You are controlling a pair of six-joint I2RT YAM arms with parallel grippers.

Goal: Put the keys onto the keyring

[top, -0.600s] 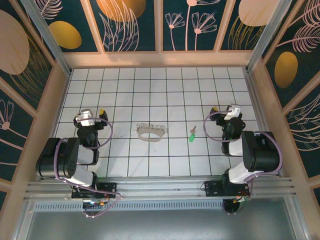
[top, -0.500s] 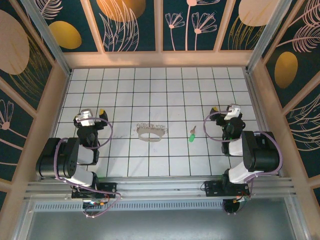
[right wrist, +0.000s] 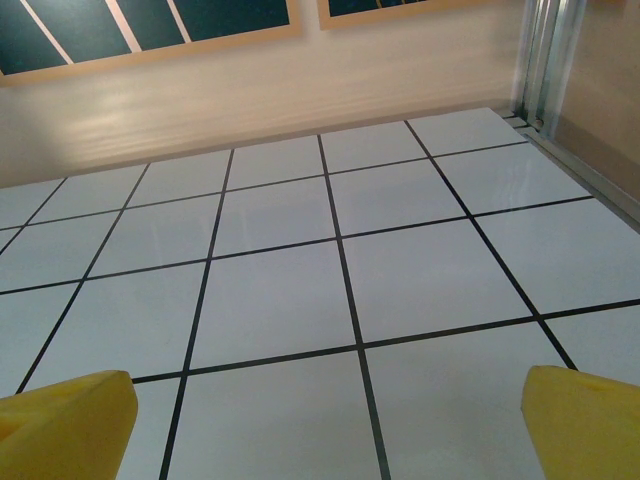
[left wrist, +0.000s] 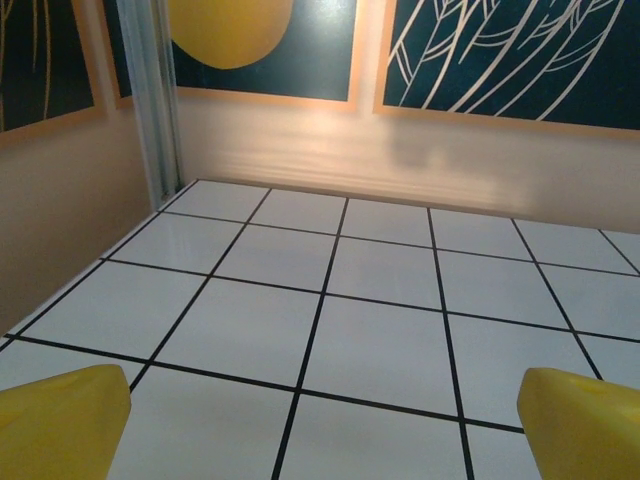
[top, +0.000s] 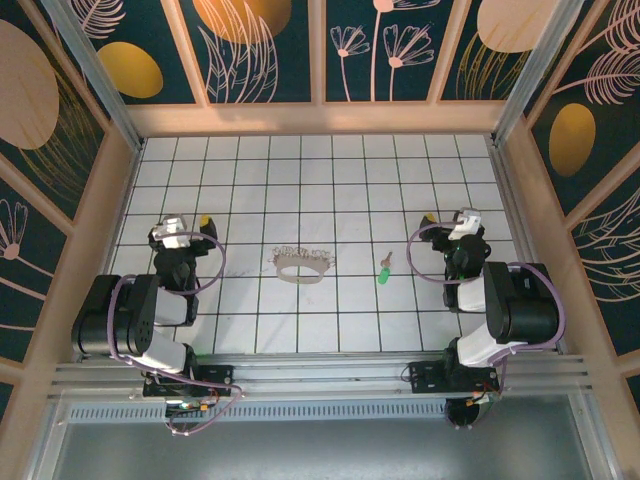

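Step in hand, as judged: pre-grasp, no key taken up. Left gripper and right gripper both stand apart and empty over the worktop. The keyring lies mid-worktop with small silver keys at its far edge. The green-headed key lies apart, nearer the right gripper, which must reach it next

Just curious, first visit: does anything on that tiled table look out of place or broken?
Nothing looks broken. The small green-headed key lies alone, right of the thin pale loop keyring, where tiny silver keys bunch.
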